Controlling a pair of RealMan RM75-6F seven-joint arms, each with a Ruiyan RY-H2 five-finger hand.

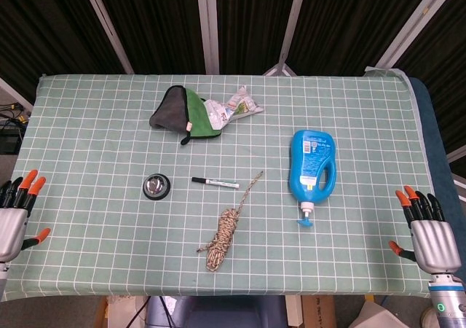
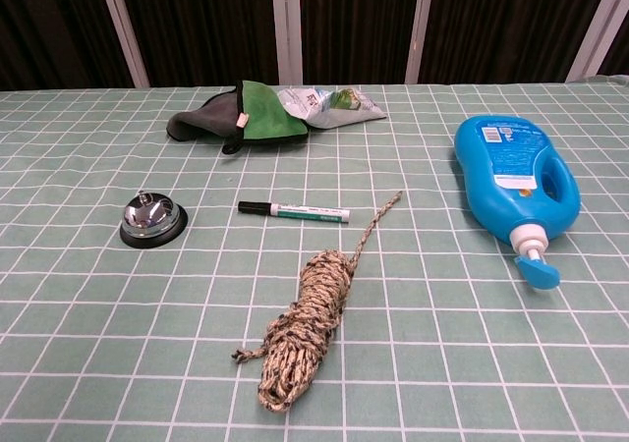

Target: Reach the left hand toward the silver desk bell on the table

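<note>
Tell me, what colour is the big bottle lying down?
Blue bottle, with a white neck; the chest view shows it best.

bell (image 1: 156, 186) left flank: bare cloth | right flank: marker (image 1: 215, 183) near (rope (image 1: 222, 237) beyond)
</note>
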